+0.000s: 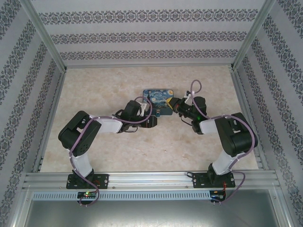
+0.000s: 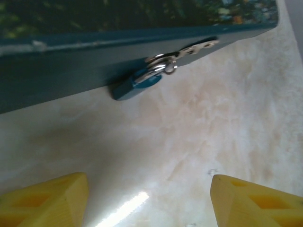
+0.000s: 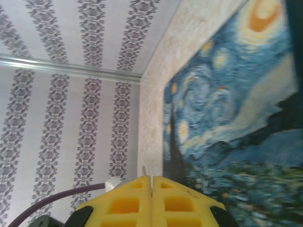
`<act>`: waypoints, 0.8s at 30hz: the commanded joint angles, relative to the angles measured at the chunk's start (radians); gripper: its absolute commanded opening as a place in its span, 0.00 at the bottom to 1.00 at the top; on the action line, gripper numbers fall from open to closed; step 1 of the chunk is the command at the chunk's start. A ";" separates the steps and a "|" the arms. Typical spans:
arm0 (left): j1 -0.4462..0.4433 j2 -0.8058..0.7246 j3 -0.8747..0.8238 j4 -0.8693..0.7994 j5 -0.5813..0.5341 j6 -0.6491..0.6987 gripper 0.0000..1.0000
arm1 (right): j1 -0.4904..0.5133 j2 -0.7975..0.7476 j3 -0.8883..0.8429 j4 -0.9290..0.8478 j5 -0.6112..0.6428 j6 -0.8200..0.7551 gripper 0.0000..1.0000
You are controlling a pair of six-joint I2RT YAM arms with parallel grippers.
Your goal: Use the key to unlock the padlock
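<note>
- Left gripper (image 2: 147, 183): yellow plastic fingers (image 2: 57, 198) spread, empty, above the beige marbled tabletop (image 2: 199, 137).
- Beyond, the small blue padlock (image 2: 135, 86) hangs on the silver metal hasp (image 2: 199, 46) of the teal painted box (image 2: 61, 66).
- Right gripper (image 3: 151, 179): yellow fingers pressed together beside that box.

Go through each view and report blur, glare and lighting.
Left wrist: the padlock and the box are soft and out of focus, and a bright glare streak lies on the table. Right wrist: the box's painted lid is smeared at close range, while the wallpaper is sharper. Top external: even, flat light with no glare.
</note>
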State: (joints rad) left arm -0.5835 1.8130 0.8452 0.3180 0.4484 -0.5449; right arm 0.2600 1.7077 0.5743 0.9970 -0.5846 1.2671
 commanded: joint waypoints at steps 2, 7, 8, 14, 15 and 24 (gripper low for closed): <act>-0.009 0.048 0.029 0.063 -0.042 0.092 0.68 | 0.018 0.045 0.019 0.047 0.055 0.024 0.00; -0.009 0.094 0.060 0.105 -0.058 0.124 0.68 | 0.016 0.075 0.027 0.055 0.071 0.032 0.00; -0.009 0.104 0.069 0.109 -0.057 0.125 0.68 | 0.016 0.082 0.029 0.055 0.071 0.034 0.00; -0.009 0.162 0.120 0.138 -0.044 0.127 0.67 | 0.008 0.130 0.047 0.070 0.072 0.045 0.00; -0.009 0.169 0.127 0.141 -0.045 0.128 0.67 | 0.005 0.139 0.048 0.078 0.070 0.049 0.00; -0.030 0.219 0.160 0.172 -0.094 0.146 0.66 | -0.006 0.179 0.048 0.120 0.060 0.067 0.00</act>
State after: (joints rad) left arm -0.5907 1.9881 0.9871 0.4644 0.3916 -0.4385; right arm 0.2634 1.8599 0.6170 1.1130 -0.5316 1.3331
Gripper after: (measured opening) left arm 0.658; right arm 0.064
